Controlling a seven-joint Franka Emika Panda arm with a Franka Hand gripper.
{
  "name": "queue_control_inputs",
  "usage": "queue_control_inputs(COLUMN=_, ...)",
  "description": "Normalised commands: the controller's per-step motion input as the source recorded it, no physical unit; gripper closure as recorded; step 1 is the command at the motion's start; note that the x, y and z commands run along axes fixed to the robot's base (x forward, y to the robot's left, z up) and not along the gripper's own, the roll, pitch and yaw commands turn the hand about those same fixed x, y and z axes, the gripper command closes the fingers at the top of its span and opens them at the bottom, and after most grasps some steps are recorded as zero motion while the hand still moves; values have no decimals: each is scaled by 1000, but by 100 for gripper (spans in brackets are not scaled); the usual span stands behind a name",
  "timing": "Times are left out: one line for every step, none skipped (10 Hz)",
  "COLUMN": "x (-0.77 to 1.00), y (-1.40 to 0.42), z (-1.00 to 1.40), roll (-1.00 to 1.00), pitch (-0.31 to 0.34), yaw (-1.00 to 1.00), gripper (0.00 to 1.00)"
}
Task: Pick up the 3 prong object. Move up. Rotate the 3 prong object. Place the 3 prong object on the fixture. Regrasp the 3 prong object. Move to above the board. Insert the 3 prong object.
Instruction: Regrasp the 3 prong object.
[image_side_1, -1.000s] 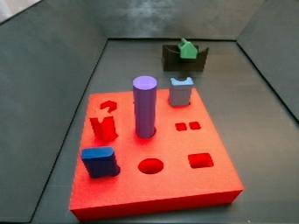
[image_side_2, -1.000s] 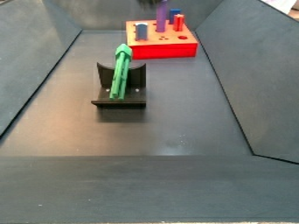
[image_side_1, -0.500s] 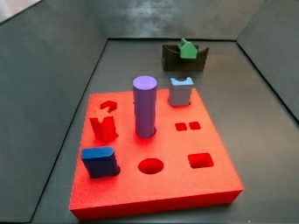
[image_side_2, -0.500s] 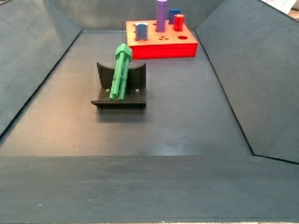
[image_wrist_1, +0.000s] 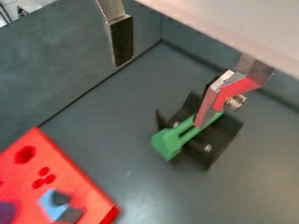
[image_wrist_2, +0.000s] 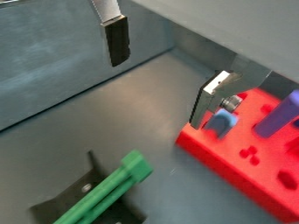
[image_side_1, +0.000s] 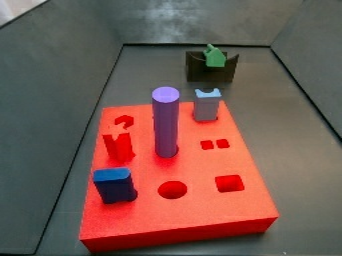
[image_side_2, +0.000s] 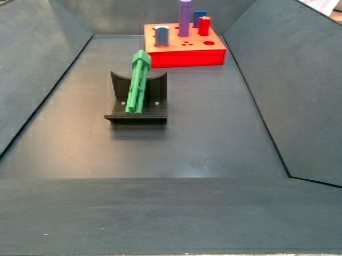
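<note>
The green 3 prong object (image_side_2: 136, 80) lies tilted in the notch of the dark fixture (image_side_2: 136, 107), apart from the red board (image_side_2: 187, 52). It shows in the other side view (image_side_1: 210, 53) too, on the fixture (image_side_1: 211, 69) behind the board (image_side_1: 174, 215). My gripper shows only in both wrist views (image_wrist_1: 162, 93) (image_wrist_2: 158, 94). It is open and empty, above the floor, with its fingers (image_wrist_1: 121, 39) (image_wrist_2: 211, 101) wide apart. The object (image_wrist_1: 176, 140) (image_wrist_2: 111, 192) lies below it, untouched.
On the board stand a purple cylinder (image_side_1: 164, 120), a light-blue block (image_side_1: 206, 104), a dark blue block (image_side_1: 112, 184) and a red forked piece (image_side_1: 118, 146). Sloping dark walls (image_side_2: 40, 90) enclose the floor.
</note>
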Motion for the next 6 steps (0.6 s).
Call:
queue_control_inputs(x=3, y=-17, z=9, roll=1000, pitch=45, yaw=30, gripper=0)
queue_control_inputs(x=7, y=-20, z=13, roll=1000, pitch=48, yaw=32, gripper=0)
queue_control_inputs(x=9, y=-17, z=12, roll=1000, pitch=54, yaw=34, gripper=0)
queue_control_inputs(x=21, y=-20, z=8, roll=1000, pitch=63, yaw=37, gripper=0)
queue_control_inputs(x=37, y=-20, z=2, roll=1000, pitch=70, yaw=41, gripper=0)
queue_control_inputs(x=56, y=-26, z=-1, roll=1000, pitch=83, yaw=46, gripper=0)
